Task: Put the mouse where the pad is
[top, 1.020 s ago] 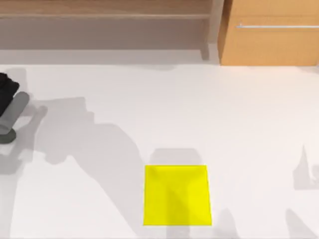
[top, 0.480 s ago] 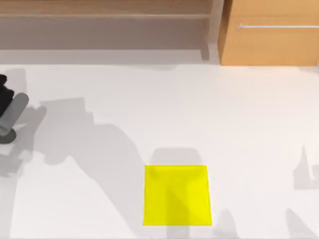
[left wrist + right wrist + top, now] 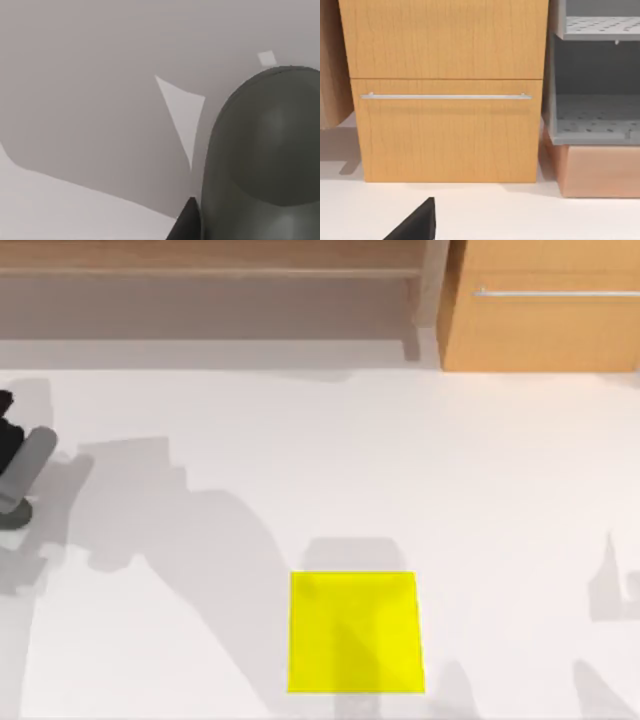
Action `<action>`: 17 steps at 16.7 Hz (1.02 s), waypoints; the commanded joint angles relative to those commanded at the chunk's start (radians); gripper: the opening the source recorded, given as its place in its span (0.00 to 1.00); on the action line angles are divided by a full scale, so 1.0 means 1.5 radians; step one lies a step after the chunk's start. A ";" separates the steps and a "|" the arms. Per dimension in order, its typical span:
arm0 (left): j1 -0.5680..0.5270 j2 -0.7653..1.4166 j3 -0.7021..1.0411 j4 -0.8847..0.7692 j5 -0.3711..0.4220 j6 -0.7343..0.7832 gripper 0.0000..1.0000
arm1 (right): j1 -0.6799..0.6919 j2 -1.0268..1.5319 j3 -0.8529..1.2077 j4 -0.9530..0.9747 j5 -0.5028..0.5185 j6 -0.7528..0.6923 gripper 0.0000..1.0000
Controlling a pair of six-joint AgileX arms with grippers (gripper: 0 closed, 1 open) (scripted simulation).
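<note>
The grey mouse (image 3: 27, 464) hangs at the far left edge of the table, tilted, with its shadow on the white tabletop below it. My left gripper (image 3: 5, 435) is the black shape against the mouse's upper end, shut on it. In the left wrist view the mouse (image 3: 265, 155) looms close, with a black finger (image 3: 186, 222) against its side. The yellow pad (image 3: 354, 632) lies flat near the front edge, in the middle, far to the right of the mouse. A black part of my right gripper (image 3: 415, 225) shows in the right wrist view.
A wooden cabinet (image 3: 545, 305) with a metal handle stands at the back right, and a low shelf (image 3: 210, 290) runs along the back left. The right wrist view faces that cabinet (image 3: 445, 95) and a grey shelf unit (image 3: 595, 110).
The mouse and my left gripper have shifted slightly left toward the edge of the view. The pad has not moved.
</note>
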 joint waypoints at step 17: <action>-0.003 -0.101 0.169 -0.263 -0.010 -0.014 0.00 | 0.000 0.000 0.000 0.000 0.000 0.000 1.00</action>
